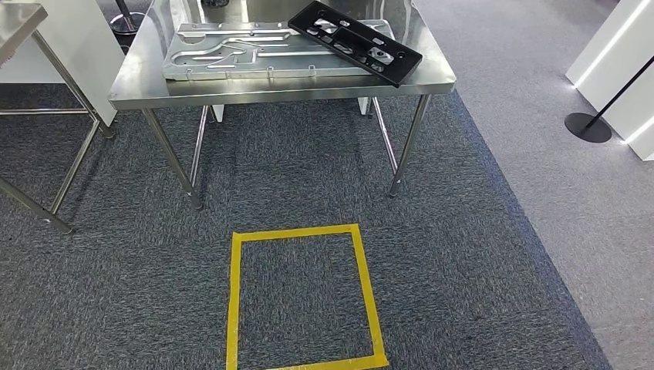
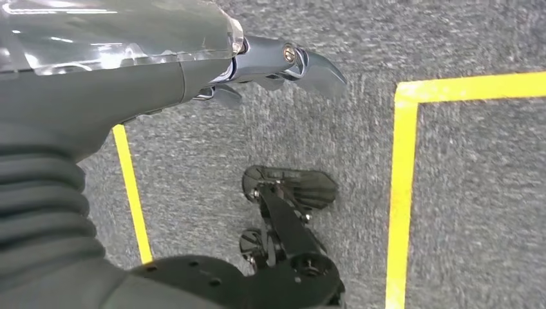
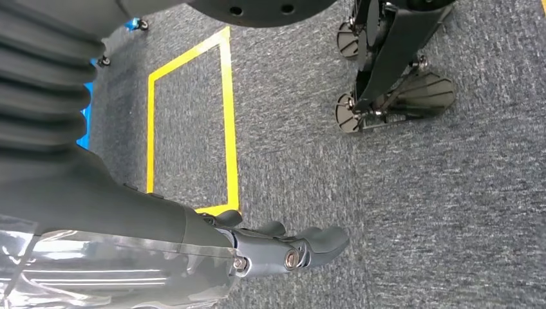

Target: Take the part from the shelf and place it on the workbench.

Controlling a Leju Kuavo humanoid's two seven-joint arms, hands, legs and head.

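Note:
A long black part (image 1: pixel 356 40) with several cut-outs lies tilted across the right end of a silver stamped metal plate (image 1: pixel 254 50). Both rest on the steel workbench (image 1: pixel 278 88) ahead of me in the head view. My left hand (image 2: pixel 283 64) hangs over grey carpet; its fingers are loosely extended and hold nothing. My right hand (image 3: pixel 283 248) also hangs over the carpet and is empty, with its fingers slightly bent. Both hands are well away from the workbench.
A yellow tape square (image 1: pixel 297 232) marks the carpet in front of the workbench. A second steel table (image 1: pixel 15 23) stands at the left. A black stanchion base (image 1: pixel 588 127) and white panels (image 1: pixel 617 54) are at the right.

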